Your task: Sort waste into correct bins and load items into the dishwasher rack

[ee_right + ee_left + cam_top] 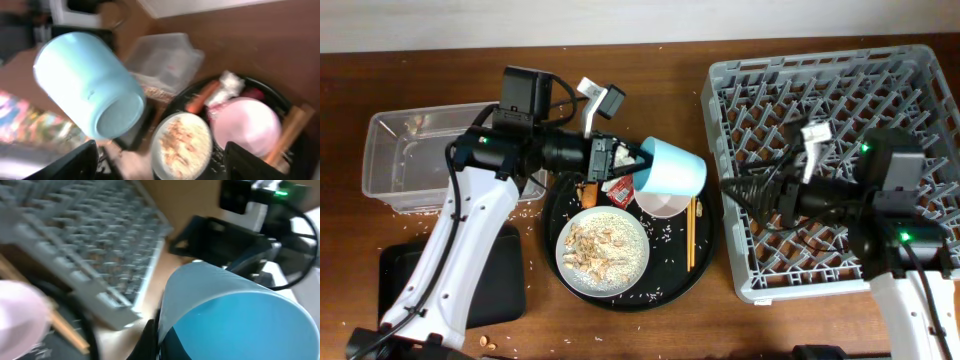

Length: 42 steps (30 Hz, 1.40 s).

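Note:
My left gripper [632, 163] is shut on the rim of the small blue cup [672, 166] and holds it tilted in the air over the white-pink bowl [662, 203]. In the left wrist view the cup [235, 315] fills the lower right, with the finger [160, 340] at its rim. My right gripper [735, 190] is open and empty at the left edge of the dishwasher rack [840, 100], facing the cup [87, 82]. The plate [602, 250] holds beige scraps. The chopsticks [691, 232] lie beside the bowl. A carrot piece [202, 96], tissue [227, 82] and red wrapper [252, 93] lie left of the bowl [245, 125].
The plate, bowl and chopsticks sit on a large round black tray [620, 303] between the arms. The clear tub [410, 160] stands at the far left, with a few scraps in it. The flat black tray [490, 280] lies in front of it. Rice grains are scattered about.

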{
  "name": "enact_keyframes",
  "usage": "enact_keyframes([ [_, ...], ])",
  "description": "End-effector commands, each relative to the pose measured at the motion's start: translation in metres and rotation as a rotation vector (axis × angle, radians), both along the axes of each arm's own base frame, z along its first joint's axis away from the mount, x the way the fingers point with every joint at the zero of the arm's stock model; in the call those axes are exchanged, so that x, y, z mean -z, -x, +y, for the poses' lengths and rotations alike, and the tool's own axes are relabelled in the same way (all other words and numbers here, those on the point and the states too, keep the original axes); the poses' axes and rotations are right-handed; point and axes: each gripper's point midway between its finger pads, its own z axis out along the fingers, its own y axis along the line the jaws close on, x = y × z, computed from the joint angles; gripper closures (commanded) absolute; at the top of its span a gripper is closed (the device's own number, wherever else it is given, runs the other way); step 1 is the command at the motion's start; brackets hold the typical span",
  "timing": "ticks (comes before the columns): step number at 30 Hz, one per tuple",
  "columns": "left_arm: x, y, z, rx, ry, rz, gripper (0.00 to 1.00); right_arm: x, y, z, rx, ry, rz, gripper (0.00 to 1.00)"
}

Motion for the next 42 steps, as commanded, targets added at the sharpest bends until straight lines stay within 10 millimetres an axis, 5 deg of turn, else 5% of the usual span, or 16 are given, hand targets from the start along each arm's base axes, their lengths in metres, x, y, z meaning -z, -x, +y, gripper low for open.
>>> enact_keyframes([
  [1, -0.028, 0.022, -0.005, 0.13, 0.156, 0.013, 1.0, -0.018, 0.018, 0.03, -0.194, -0.075, -0.071, 0.21],
  [9, -0.028, 0.021, -0.005, 0.128, 0.155, 0.013, 1.0, -0.038, 0.034, 0.067, -0.367, -0.096, -0.243, 0.2],
  [15, -0.028, 0.021, -0.005, 0.128, 0.155, 0.013, 1.0, -0.045, 0.035, 0.065, -0.385, -0.111, -0.28, 0.2],
  [20, -0.029, 0.019, -0.005, 0.128, 0.158, -0.007, 1.0, -0.063, 0.058, 0.065, -0.532, -0.196, -0.346, 0.2],
  [32, -0.024, 0.003, 0.003, 0.063, 0.119, -0.048, 1.0, -0.065, 0.066, 0.065, -0.569, -0.221, -0.33, 0.2],
  [39, -0.037, -0.013, 0.035, -0.004, 0.174, -0.039, 1.0, -0.065, 0.065, 0.065, -0.565, -0.224, -0.312, 0.2],
  [42, -0.038, -0.01, 0.032, 0.01, 0.179, -0.037, 1.0, -0.06, 0.05, 0.066, -0.473, -0.188, -0.265, 0.21],
])
